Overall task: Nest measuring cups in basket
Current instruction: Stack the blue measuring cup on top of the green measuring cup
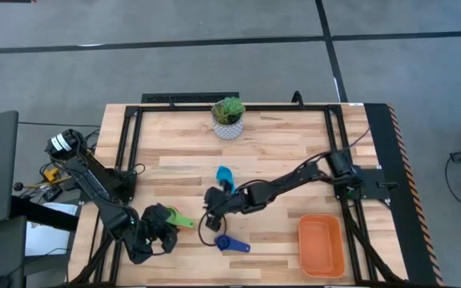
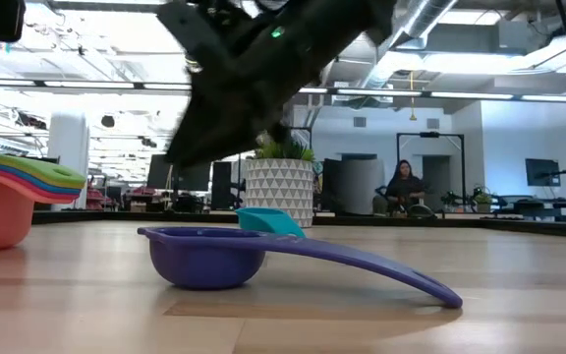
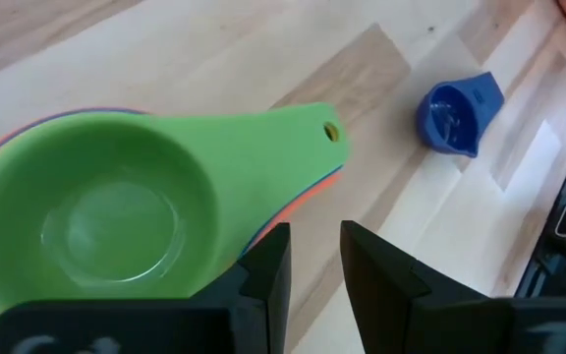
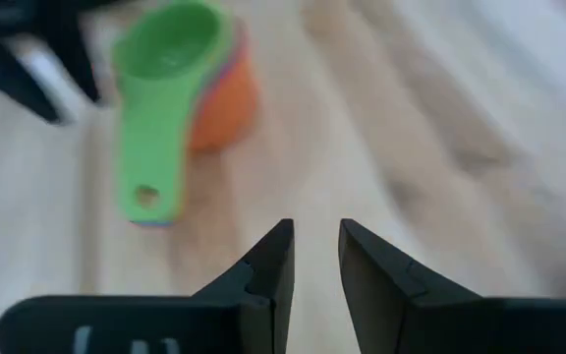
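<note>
The nesting step looked part done: a stack of cups (image 1: 179,218), green on top, sat by the left gripper (image 1: 152,240), fingers narrowly apart and empty. The right gripper (image 1: 214,210), also narrowly open and empty, hovered between the light blue cup (image 1: 225,174) and dark blue cup (image 1: 230,244). The basket (image 1: 321,245) lay far right. Next probably called for gripping a loose cup.

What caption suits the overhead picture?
Right gripper hovers between two loose blue cups while the left gripper waits by the green-topped stack.

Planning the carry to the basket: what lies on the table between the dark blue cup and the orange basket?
Only bare wood. In the high view nothing sits between the dark blue cup and the basket.
</note>
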Controlling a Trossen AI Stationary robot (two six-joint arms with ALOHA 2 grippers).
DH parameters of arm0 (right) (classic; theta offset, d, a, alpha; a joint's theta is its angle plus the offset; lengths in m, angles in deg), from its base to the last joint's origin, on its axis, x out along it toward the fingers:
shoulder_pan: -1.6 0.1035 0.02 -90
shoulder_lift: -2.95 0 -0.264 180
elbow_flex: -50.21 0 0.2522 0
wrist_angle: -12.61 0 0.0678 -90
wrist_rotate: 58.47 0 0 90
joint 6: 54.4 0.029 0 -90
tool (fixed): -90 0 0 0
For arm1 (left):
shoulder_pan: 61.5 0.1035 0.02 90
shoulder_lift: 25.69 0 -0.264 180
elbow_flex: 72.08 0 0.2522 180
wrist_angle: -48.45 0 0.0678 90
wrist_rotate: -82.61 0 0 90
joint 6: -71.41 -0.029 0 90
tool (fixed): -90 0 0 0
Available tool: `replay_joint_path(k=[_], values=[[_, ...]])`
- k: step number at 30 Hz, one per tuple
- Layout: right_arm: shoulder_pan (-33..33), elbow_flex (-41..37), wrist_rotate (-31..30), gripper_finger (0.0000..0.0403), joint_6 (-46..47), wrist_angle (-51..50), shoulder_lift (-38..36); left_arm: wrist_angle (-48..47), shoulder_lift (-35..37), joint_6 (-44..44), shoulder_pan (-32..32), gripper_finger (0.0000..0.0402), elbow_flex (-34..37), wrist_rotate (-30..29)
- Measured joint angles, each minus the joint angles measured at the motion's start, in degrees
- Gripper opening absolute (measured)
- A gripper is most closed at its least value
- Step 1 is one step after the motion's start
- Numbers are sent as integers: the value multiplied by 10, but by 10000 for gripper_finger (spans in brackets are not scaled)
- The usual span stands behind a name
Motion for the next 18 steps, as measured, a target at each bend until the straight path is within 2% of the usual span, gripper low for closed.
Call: replay_joint_path(k=[9,13,18], values=[[-2,0,-119,111,-9,-200,-85,-79,1,-69,5,80,-57,-36],[3,-5,-137,113,8,-266,-91,-86,1,-104,18,80,-64,-40],[-12,-53,-134,113,36,-267,-90,-86,1,-141,39,80,-64,-46]])
